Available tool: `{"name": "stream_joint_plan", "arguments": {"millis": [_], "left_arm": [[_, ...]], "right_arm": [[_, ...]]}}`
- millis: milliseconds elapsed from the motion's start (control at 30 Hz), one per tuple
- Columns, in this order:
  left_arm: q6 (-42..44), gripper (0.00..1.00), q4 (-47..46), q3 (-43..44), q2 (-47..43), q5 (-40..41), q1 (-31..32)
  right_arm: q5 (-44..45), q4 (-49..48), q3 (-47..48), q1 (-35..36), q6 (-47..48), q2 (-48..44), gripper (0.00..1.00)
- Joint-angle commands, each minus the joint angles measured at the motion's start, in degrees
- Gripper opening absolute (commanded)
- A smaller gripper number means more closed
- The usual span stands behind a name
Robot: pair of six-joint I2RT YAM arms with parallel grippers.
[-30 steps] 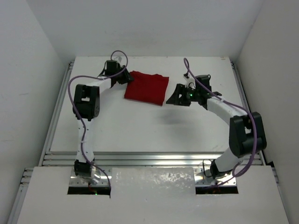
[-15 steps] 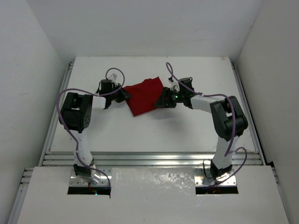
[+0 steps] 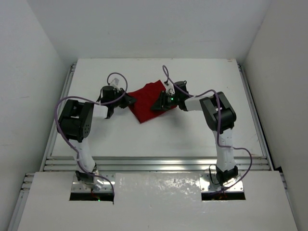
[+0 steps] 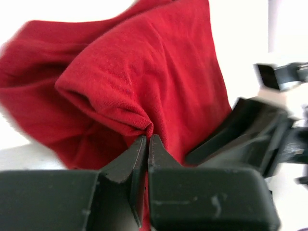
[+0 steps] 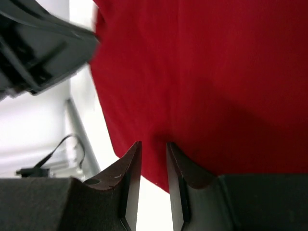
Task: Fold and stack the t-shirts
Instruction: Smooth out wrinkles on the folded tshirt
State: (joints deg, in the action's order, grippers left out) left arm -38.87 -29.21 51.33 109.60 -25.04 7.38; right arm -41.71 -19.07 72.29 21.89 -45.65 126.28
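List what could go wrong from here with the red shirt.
1. The left gripper pinches only a small fold of the t-shirt at its very tips; it may slip out.
2. The right gripper stands at the cloth's edge, jaws slightly apart; it may catch little fabric.

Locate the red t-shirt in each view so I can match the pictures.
Top external: the t-shirt lies on the table, centre, toward the far side.
Left wrist: it fills the upper middle.
Right wrist: it fills the upper right.
Shared landmark: the white table beside the fabric.
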Motion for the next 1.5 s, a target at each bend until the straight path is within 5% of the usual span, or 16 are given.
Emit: {"name": "stream_joint_plan", "arguments": {"millis": [0,100,267,467,700,767,833,900,1133,1267,1367,1467], "left_arm": [[-1.7,0.0,-7.5,-2.5,-1.4,-1.9,2.2],[-2.1,0.0,-7.1,-4.0,-2.1,-0.4,2.6],[0.8,0.0,4.3,-3.6,-7.4,7.5,2.5],[-1.8,0.03,18.7,-1.2,-14.8,30.0,1.3],[0.9,0.0,19.0,6.9,-9.1,28.2,-1.5],[0.8,0.06,20.4,7.1,-8.8,28.9,-1.8],[0.8,0.3,20.5,5.5,-10.4,29.4,-1.9],[0.8,0.36,20.7,3.8,-11.5,30.4,-2.3],[0.4,0.32,17.0,-1.0,-16.8,29.3,-3.9],[0.2,0.18,14.5,2.1,-12.8,21.6,-4.0],[-1.6,0.11,13.0,2.7,-11.4,18.1,-4.2],[-2.2,0.19,17.6,3.5,-15.6,20.4,-4.2]], "right_arm": [[-6.5,-11.0,-2.2,3.0,-7.3,0.5,0.29],[-5.5,-11.0,-4.1,3.2,-8.4,2.5,0.27],[1.2,5.2,-0.5,3.1,-1.6,3.9,0.23],[8.4,18.9,4.5,3.1,5.3,3.5,0.22],[7.8,20.9,4.7,3.1,6.7,2.3,0.22],[8.1,21.7,4.9,3.1,7.2,2.3,0.22],[8.6,22.3,5.2,3.0,7.8,2.6,0.22],[8.2,22.5,5.8,2.9,7.7,3.2,0.23],[8.0,24.0,6.2,2.9,8.8,3.5,0.23],[6.3,24.9,5.3,3.0,10.0,1.2,0.23],[2.3,22.6,3.5,3.0,10.3,-2.2,0.31],[-4.6,17.0,2.2,1.8,8.4,-6.6,0.5]]}}
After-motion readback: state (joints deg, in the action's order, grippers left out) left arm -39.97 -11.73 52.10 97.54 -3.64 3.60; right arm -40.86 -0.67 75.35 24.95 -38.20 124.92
